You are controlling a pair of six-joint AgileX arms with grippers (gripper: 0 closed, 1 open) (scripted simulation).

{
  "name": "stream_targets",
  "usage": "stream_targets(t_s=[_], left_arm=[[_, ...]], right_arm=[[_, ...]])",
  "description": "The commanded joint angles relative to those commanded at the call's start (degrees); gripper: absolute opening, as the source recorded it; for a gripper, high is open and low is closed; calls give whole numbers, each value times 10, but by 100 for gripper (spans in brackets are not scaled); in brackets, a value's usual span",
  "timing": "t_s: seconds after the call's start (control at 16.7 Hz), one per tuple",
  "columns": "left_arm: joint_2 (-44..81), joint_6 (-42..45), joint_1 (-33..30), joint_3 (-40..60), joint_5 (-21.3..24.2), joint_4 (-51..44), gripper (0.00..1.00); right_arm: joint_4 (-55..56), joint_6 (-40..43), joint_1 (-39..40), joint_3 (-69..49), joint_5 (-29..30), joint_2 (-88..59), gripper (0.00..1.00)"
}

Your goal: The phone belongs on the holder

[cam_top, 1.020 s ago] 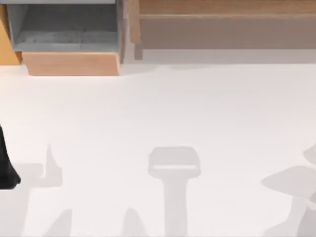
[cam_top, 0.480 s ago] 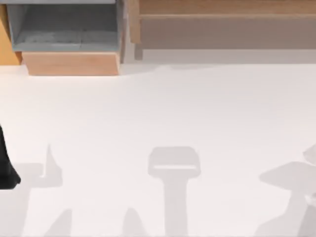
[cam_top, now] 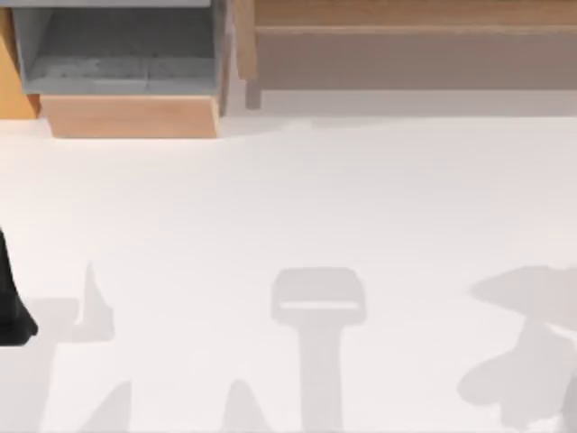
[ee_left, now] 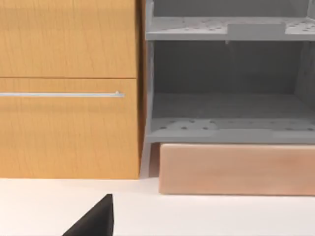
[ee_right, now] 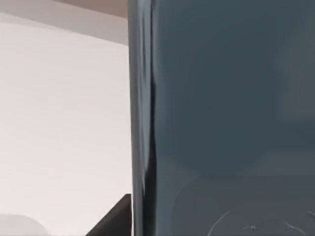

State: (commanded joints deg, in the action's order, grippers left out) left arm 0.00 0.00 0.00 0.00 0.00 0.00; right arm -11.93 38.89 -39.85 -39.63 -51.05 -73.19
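Listing contents of the scene as seen from above: white tabletop [cam_top: 288,207], bare across its middle, carrying several grey shadows near its near edge, one of them a broad patch at the right. Far left: grey open shelf unit [cam_top: 117,50] with a light wooden block [cam_top: 131,115] standing just in front of it on the tabletop. Far right: long wooden bench-like piece [cam_top: 406,45] running along the far edge. At the left edge of the tabletop, a black part of the left arm [cam_top: 11,307] shows, parked; whether the left hand is open or shut cannot be told.

Left wrist view: orange-brown wooden cabinet front [ee_left: 69,88] with a thin metal handle bar [ee_left: 61,95], beside the grey shelf unit [ee_left: 226,88] and the wooden block [ee_left: 236,168] below it; a black wedge of the left hand [ee_left: 96,219] sits low in that picture.

Right wrist view: phone [ee_right: 221,118], dark blue-grey, glossy, with a thin black edge, very close to the camera and standing upright against the white tabletop [ee_right: 64,123] behind. A black piece, possibly a finger of the right hand, lies just beside the phone's edge; whether the right hand grips the phone cannot be told.
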Motion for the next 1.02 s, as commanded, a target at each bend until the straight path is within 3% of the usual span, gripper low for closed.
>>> stream_targets(t_s=[0.36, 1.02], left_arm=[[0, 0, 0, 0, 0, 0, 100], [0, 0, 0, 0, 0, 0, 100]], right_arm=[[17, -9, 4, 2, -4, -11, 0], [17, -9, 4, 2, -4, -11, 83]])
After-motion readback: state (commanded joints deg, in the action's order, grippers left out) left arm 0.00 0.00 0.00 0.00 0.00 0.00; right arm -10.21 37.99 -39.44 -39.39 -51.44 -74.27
